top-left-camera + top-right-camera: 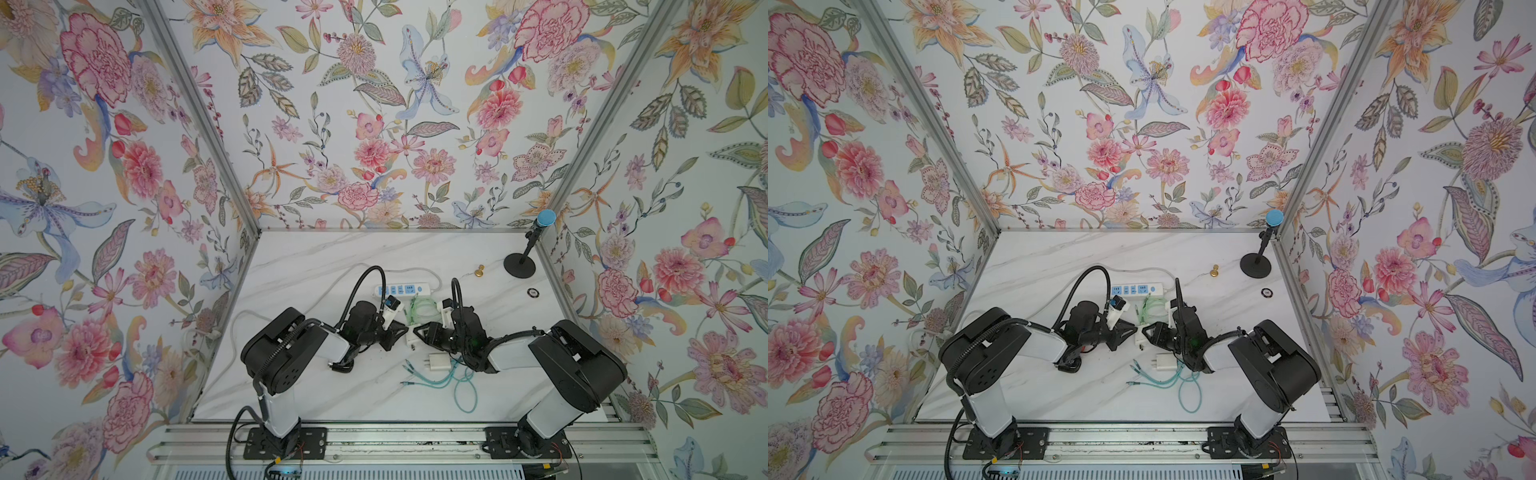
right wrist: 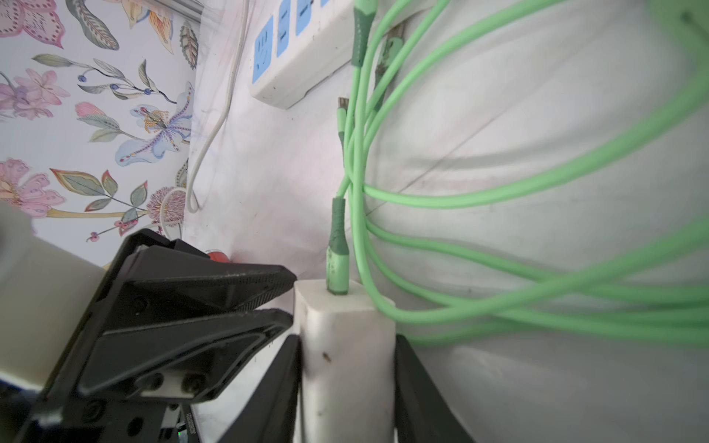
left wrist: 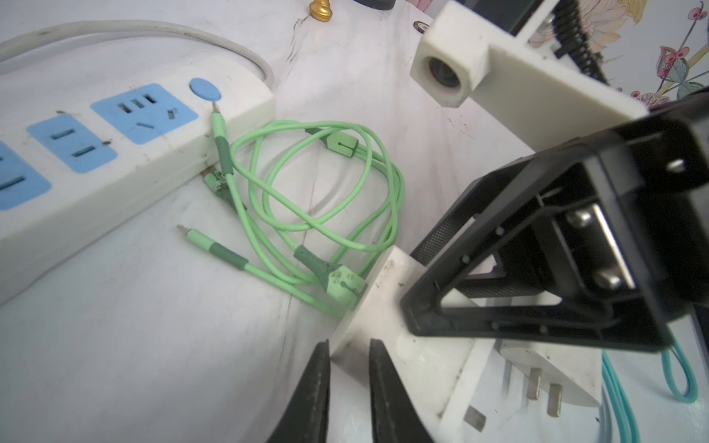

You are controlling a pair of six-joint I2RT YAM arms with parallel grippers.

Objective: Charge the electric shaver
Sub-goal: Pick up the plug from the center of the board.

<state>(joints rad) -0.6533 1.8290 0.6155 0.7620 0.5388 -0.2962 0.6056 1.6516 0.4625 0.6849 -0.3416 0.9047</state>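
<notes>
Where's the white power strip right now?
In a top view the power strip lies mid-table toward the back, with the coiled green cable just in front and a small gold knob to its right.

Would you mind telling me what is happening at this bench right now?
The right gripper has its fingers against both sides of a white adapter with a green cable plugged into it. The left gripper meets the adapter's edge, fingers nearly together; whether it pinches is unclear. The adapter is not yet in the power strip, and the shaver is partly visible beneath the left arm.
</notes>
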